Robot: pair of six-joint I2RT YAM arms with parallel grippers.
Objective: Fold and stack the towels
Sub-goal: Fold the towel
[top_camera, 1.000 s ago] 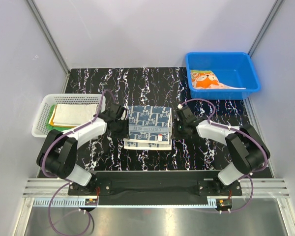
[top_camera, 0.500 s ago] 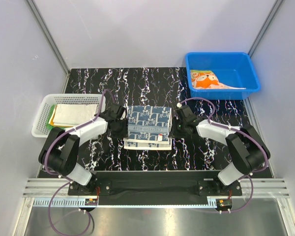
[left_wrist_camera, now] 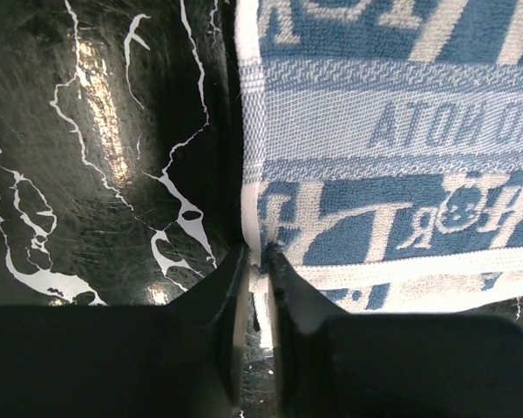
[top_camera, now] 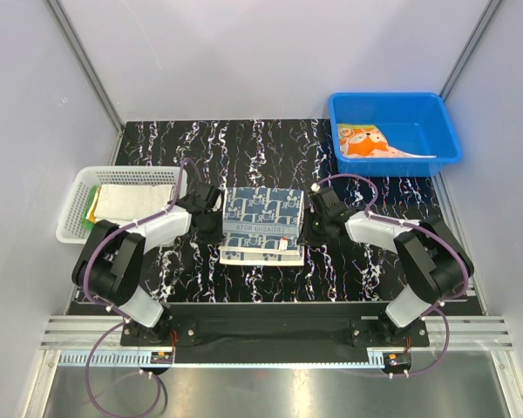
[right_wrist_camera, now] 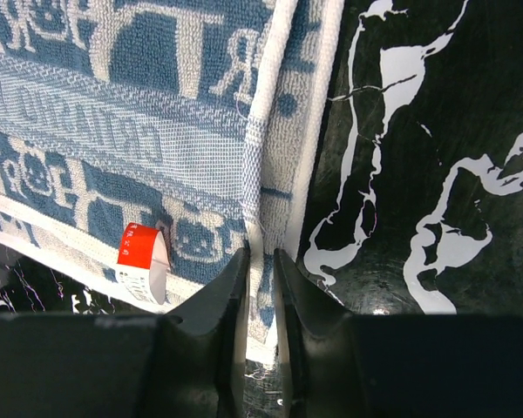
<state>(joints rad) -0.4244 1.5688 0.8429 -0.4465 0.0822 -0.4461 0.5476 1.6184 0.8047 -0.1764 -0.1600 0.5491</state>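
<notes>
A folded navy-and-white patterned towel [top_camera: 261,225] lies mid-table, with a red tag [top_camera: 283,244] near its front right corner. My left gripper [top_camera: 216,228] is at its left edge. In the left wrist view the left gripper [left_wrist_camera: 260,257] is shut on the towel's [left_wrist_camera: 401,131] white hem. My right gripper [top_camera: 314,225] is at the right edge. In the right wrist view the right gripper [right_wrist_camera: 261,257] stands narrowly closed with the towel's [right_wrist_camera: 113,104] hem pinched between its fingers, beside the red tag [right_wrist_camera: 144,252]. A white fox-face towel [top_camera: 366,141] lies in the blue bin.
A white basket [top_camera: 70,218] at the left holds a stack with a white towel [top_camera: 131,202] on top and orange-yellow and green edges beneath. The blue bin [top_camera: 392,98] stands at the back right. The tabletop is black marble [top_camera: 366,261].
My left gripper's jaws have closed onto the towel's left hem. The right jaws have parted slightly from tight shut and sit around the right hem. Both wrists shifted a little.
</notes>
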